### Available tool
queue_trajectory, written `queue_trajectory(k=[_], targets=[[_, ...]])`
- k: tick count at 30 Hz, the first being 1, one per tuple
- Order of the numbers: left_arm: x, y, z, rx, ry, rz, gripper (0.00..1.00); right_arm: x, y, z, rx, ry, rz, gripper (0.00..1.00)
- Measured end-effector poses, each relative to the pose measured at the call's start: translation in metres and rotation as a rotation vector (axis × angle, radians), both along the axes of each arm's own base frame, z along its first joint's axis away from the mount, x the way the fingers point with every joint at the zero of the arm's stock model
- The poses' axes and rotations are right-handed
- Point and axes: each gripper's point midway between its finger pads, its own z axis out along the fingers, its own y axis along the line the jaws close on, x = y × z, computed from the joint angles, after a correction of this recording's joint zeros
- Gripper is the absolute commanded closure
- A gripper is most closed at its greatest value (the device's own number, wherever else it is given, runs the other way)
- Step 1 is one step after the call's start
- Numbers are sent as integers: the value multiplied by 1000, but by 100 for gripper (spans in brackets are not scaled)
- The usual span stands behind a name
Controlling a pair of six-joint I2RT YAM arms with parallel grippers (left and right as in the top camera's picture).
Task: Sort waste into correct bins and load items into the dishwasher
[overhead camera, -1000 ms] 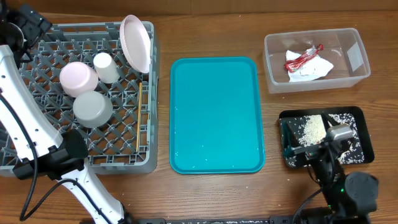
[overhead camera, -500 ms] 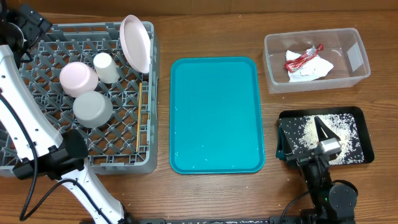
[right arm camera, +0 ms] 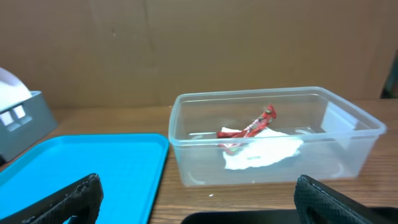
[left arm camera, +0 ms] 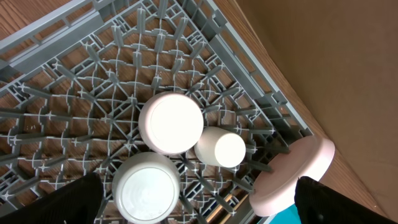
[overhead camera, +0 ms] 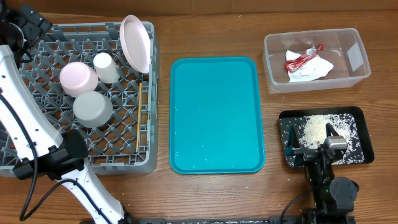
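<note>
The crumpled napkin [overhead camera: 311,67] and red wrapper [overhead camera: 303,57] lie together in the clear tub [overhead camera: 271,62]. The rice-like crumbs [overhead camera: 314,129] are heaped in the black tray [overhead camera: 367,146] nearer the robot. In the grey rack [overhead camera: 118,155] on the left, the plate [overhead camera: 135,42] stands on edge, the pale bowl [overhead camera: 78,78], white bowl [overhead camera: 92,107] and cup [overhead camera: 105,66] sit close together, and the chopsticks [overhead camera: 140,118] lie along the right side. The teal tray [overhead camera: 216,115] lies between on the desk [overhead camera: 211,193]. The left gripper [left arm camera: 199,199] above the rack and the right gripper [right arm camera: 196,193] at the black tray are both released, holding nothing.
</note>
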Motion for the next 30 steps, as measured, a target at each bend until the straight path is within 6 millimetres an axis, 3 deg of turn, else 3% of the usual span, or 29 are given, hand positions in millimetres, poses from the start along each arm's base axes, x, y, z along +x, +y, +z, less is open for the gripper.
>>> queue_trajectory(k=[30], targets=[[0, 0, 0, 0, 0, 0, 0, 0, 2, 0, 9, 1, 6, 0]])
